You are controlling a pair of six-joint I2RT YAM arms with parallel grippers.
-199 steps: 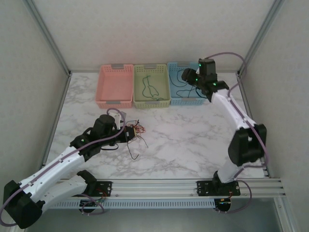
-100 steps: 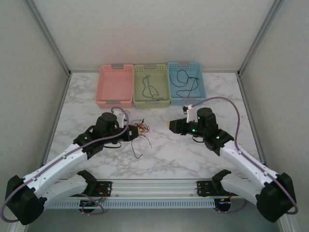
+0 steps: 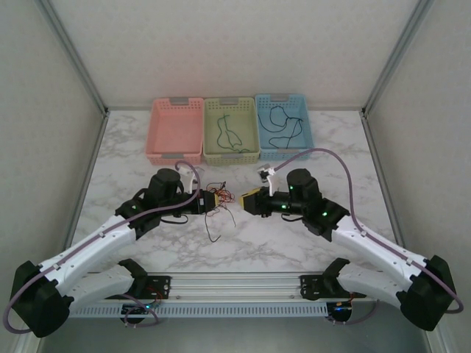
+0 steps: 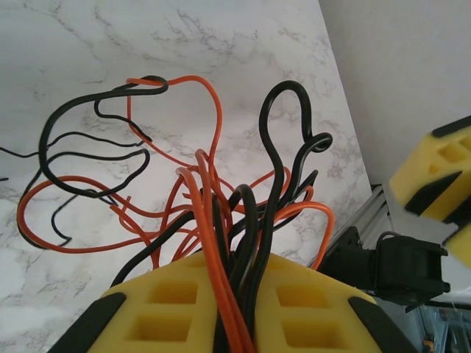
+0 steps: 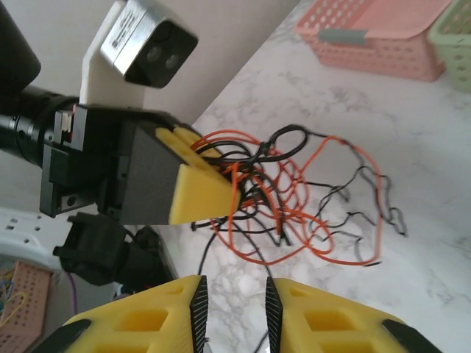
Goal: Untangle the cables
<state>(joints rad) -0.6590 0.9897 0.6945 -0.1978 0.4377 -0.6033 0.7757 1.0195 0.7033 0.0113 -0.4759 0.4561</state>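
Three baskets stood behind; one black-and-orange tangle of cables hung clenched in the left end effector above the counter. The right end effector, parted and empty, had approached from the blue basket

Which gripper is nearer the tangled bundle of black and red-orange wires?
Left. The left gripper clamps the bundle of black and red-orange wires; the right gripper hangs just right of it, apart.
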